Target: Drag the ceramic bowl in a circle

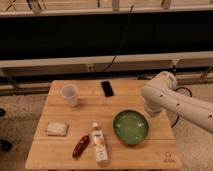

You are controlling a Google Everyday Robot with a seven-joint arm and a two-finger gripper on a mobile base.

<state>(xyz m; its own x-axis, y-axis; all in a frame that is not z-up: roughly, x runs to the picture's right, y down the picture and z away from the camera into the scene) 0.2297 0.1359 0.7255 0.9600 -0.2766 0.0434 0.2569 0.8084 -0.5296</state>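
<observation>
The ceramic bowl (130,127), wide, shallow and glossy green, sits on the wooden table (60,112) at its front right. My white arm (159,95) reaches in from the right and bends down over the table's right edge, just above and to the right of the bowl. The gripper is at the arm's lower end, hidden behind the white link, so I see none of it. Nothing is lifted off the table, and the bowl lies untouched as far as I can see.
A translucent white cup (70,94) stands at the back left, with a black phone (107,88) at the back middle. A white packet (57,129), a red item (81,146) and a lying bottle (99,142) are at the front left. A rail runs behind.
</observation>
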